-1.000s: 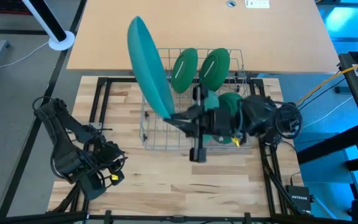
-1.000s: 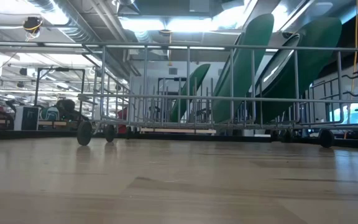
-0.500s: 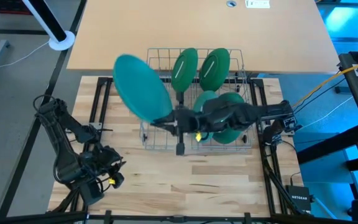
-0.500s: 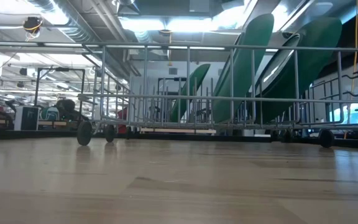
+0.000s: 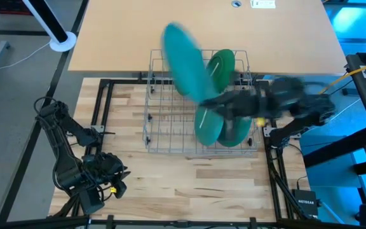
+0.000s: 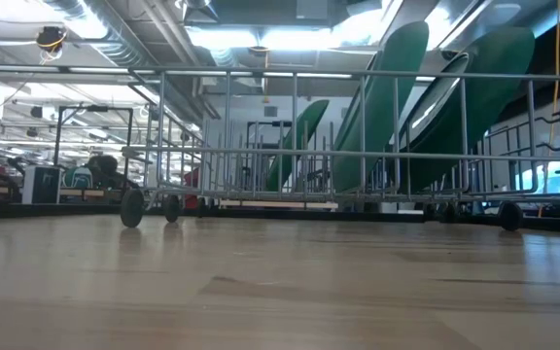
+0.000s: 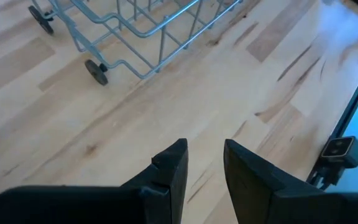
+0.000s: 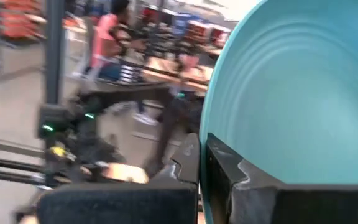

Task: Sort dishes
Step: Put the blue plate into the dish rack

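A wire rack point(image 5: 170, 137) stands mid-table on small wheels point(image 6: 132, 207). Green plates lean on edge in its slots: one at the far right point(image 5: 223, 63), two near the front right point(image 5: 207, 127) point(image 5: 236, 132). My right gripper point(image 5: 224, 105) is above the rack, shut on another, teal-green plate point(image 5: 184, 58), which covers the rack's far middle. My left gripper point(image 5: 107, 184) hangs over the table's near left corner, its fingers point(image 7: 173, 171) slightly apart with nothing between them. My right gripper pinches the plate's rim point(image 8: 205, 138) between its two fingers. The fingers lie about level and reach in from the table's right side. The plate point(image 8: 291, 93) is lifted clear above the rack, standing tilted on edge and reaching away from the fingers toward the far left.
Black frame rails point(image 5: 100, 102) run along the wooden board's sides. A lighter tabletop point(image 5: 202, 19) lies beyond the rack. The board in front of the rack point(image 6: 280, 292) is bare wood. A person point(image 8: 107, 37) shows in the room beyond.
My right gripper has swung from the rack's near-left part toward the table's right and far edges, carrying the plate. The plate stayed on edge, and now tilts over the rack's far middle. My left gripper has sunk a little toward the near edge.
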`<state>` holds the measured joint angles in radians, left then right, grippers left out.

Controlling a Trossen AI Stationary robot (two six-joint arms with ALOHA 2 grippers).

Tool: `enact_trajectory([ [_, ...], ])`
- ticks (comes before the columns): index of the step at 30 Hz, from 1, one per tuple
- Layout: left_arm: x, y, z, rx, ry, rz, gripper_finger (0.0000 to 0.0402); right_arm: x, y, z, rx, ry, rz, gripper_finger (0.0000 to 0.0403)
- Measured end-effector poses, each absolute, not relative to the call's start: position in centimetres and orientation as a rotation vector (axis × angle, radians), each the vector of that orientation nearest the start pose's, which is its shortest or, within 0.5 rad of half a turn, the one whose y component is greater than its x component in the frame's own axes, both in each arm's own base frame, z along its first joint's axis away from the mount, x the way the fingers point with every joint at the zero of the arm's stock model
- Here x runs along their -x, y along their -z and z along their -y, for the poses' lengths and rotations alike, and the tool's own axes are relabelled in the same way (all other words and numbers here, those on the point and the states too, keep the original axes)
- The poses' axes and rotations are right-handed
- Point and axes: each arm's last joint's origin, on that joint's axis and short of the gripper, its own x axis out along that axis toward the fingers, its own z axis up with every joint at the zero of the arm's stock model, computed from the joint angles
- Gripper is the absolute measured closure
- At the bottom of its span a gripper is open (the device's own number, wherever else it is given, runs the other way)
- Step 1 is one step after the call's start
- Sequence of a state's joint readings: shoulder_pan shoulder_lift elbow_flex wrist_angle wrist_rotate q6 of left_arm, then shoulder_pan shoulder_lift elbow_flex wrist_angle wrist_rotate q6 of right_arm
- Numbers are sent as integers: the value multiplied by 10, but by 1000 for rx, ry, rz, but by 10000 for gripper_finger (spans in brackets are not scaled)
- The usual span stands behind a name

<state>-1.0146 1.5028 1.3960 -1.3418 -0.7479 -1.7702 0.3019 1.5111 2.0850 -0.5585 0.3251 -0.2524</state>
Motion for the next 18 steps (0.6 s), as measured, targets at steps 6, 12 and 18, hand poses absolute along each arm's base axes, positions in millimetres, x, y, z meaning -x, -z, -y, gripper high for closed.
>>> enact_trajectory([
  [6,-156,-312,213,532,-556,-710,306,-204,-546,-73,293,183,-57,394],
  [12,-158,-314,211,508,-562,-630,306,-207,-504,-83,249,178,21,395],
  [18,-163,-315,208,510,-580,-556,306,-237,-445,-100,171,106,227,395],
])
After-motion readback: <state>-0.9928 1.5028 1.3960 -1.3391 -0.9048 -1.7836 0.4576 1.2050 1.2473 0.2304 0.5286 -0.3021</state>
